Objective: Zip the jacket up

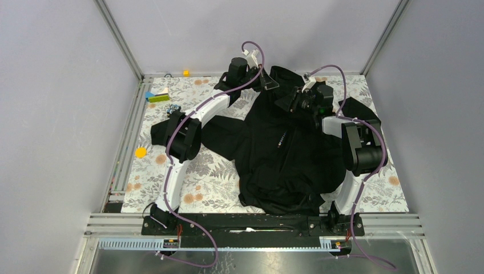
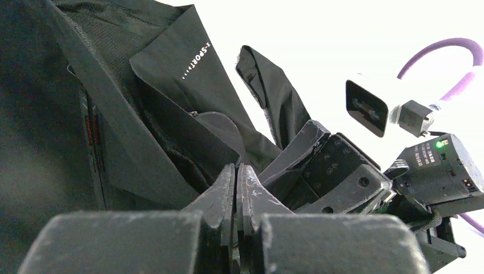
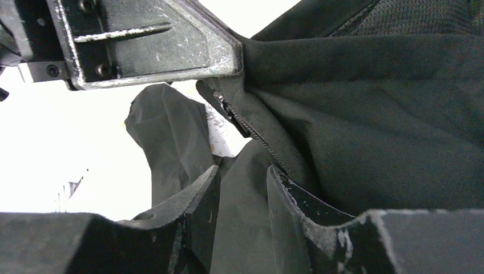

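The left hand (image 2: 236,172) is pinched almost fully closed on a thin edge of the jacket (image 1: 285,154) up by the collar; the right hand (image 3: 242,174) is partly closed, with nothing held between its 2 fingers yet, right beside the zipper (image 3: 251,131). I judge the jacket light, limp and a little slick; it will sag and bunch wherever I do not hold it taut, so the places to grip are the 2 front edges close to the teeth, or the slider, which I can make out. The jacket lies spread on the floral surface (image 1: 211,171) between both arms, collar at the far end and lifted, hem towards the bases; it is black, matte and long-sleeved, with tiny marks (image 1: 280,140) at mid-chest and small white lettering (image 2: 197,60) on 1 panel.
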